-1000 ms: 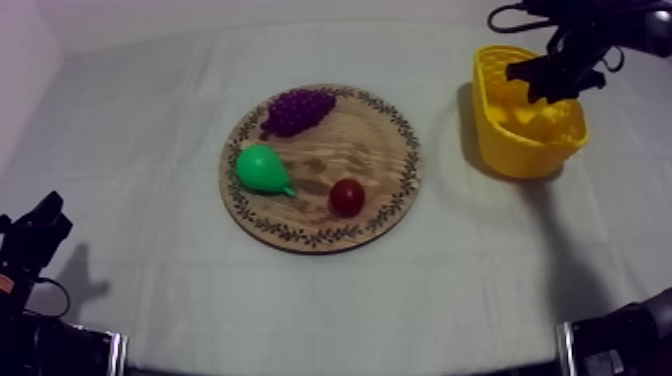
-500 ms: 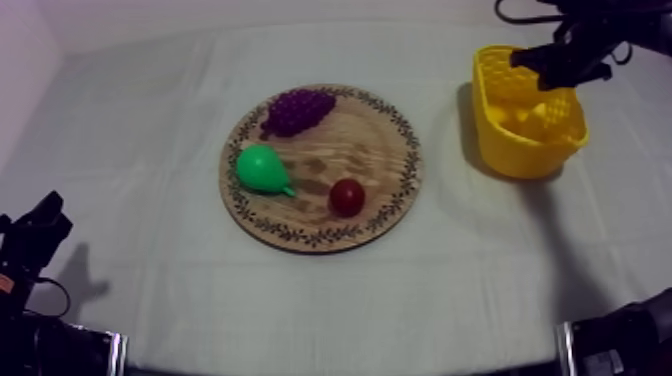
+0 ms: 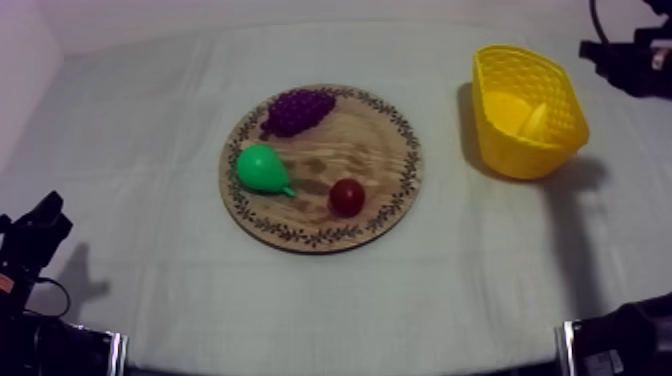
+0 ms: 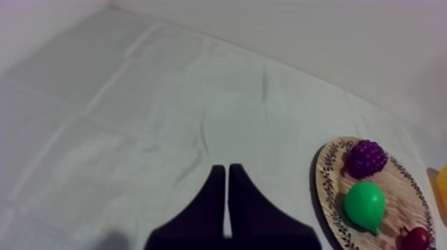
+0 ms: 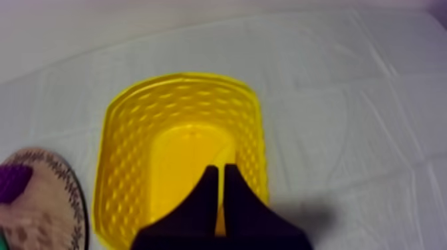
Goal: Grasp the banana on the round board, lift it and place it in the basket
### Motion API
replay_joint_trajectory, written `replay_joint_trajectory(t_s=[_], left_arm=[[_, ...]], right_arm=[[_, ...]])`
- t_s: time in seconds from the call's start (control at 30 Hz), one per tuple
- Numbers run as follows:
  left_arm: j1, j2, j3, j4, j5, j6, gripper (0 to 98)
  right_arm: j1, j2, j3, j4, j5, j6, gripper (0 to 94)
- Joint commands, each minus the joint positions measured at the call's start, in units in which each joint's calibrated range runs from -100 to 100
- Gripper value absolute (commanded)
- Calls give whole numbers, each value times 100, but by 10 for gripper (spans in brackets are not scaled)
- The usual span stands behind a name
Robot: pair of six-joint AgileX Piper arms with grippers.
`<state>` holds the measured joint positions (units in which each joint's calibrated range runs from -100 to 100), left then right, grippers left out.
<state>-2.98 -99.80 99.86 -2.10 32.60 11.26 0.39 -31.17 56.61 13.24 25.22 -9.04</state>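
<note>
both closed empty: left gripper [image 4: 223, 169], right gripper [image 5: 221, 169]; banana [image 3: 537, 118] inside yellow basket [image 3: 522, 158]

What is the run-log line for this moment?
banana: in yellow basket | wooden board: pear, grapes, small red fruit | right tool: shut, empty, near yellow basket | left tool: shut, over cloth

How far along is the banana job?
Done: the banana lies inside the yellow basket; the wooden board holds pear, grapes and small red fruit. In hand: nothing, right gripper is shut on nothing near the basket. Remaining: probably just parking that arm.
</note>
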Motion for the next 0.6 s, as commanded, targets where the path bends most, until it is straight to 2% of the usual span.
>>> replay_joint_trajectory(t_s=[0.0,0.13,0.27,0.33,0.57], left_arm=[[-3,-3,3,2,-2,-1,1],[-3,-3,3,2,-2,-1,1],[-3,-3,3,2,-2,-2,1],[-3,-3,3,2,-2,0,1],[-3,-3,3,2,-2,-1,1]], right_arm=[[-49,-1476,1321,-382,-308,526,5],[-186,-2489,2291,-665,-393,912,5],[-200,-3426,2941,-1230,-190,1535,5],[-200,-3851,3166,-1402,-12,1727,5],[-198,-4844,3620,-1666,611,2041,5]])
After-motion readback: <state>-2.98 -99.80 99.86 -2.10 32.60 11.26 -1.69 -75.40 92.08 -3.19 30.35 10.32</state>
